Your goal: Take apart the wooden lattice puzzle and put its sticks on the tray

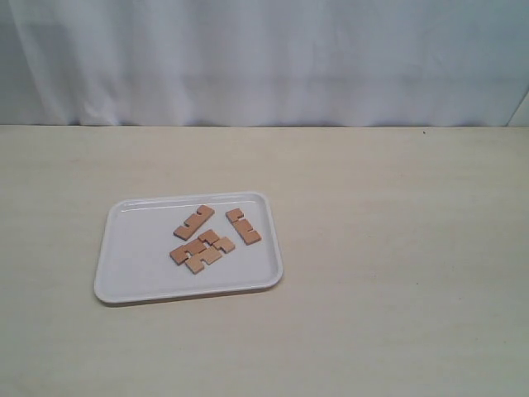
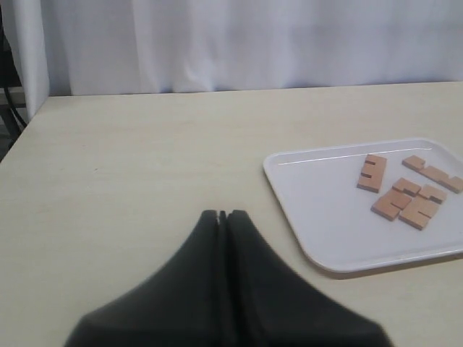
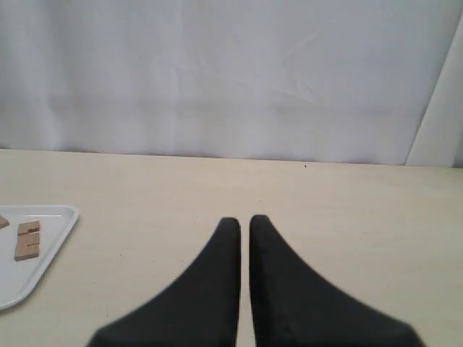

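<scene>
Sticks [image 1: 194,221], all four of them, lie flat on the tray [image 1: 132,277]; none is interlocked into a grid.

The left gripper [image 2: 223,215] is pressed closed: its two dark fingers [image 2: 249,253] meet at the tips with nothing between them. It hangs above bare table [image 1: 397,289]. Ahead of it and off toward the right arm's side sits the white tray, whose near rounded corner is the part closest to this gripper. On the tray, one stick lies alone nearest the gripper. Just beyond it, two lie side by side and touching, and the fourth lies apart on the tray's far side.

The right gripper [image 3: 244,220] is almost closed, with only a thin slit between its fingers [image 3: 221,267], and it is empty. Plain tabletop lies under and ahead of it. Well off toward the left arm's side, one corner of the tray shows in its wrist view, with one stick fully seen on it and a sliver of another at the picture's edge.

Beyond both grippers the table runs to a pale curtain [image 1: 264,58]. Neither gripper appears in the exterior view.
</scene>
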You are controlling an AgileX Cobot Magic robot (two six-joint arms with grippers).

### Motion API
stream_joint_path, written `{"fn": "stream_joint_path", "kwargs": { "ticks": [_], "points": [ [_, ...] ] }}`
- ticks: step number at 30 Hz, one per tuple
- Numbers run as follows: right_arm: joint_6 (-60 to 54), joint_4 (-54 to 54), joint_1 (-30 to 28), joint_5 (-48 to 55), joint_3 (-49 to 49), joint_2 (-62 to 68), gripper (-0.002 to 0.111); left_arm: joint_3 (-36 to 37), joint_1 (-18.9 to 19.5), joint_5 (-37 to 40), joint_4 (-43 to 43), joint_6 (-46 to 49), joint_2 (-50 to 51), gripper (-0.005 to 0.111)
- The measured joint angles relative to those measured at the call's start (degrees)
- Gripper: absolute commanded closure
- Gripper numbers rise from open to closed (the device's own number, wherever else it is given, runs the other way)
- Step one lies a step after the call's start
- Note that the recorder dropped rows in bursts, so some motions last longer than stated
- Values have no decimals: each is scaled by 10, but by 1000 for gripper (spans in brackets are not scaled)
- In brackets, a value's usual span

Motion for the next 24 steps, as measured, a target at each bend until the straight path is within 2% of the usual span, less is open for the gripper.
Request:
{"fn": "stream_joint_path", "kwargs": {
  "ticks": [24],
  "points": [
    [-11,-6,0,50,0,-7,104,0,0,0,0,0,0,107]
  ]
}}
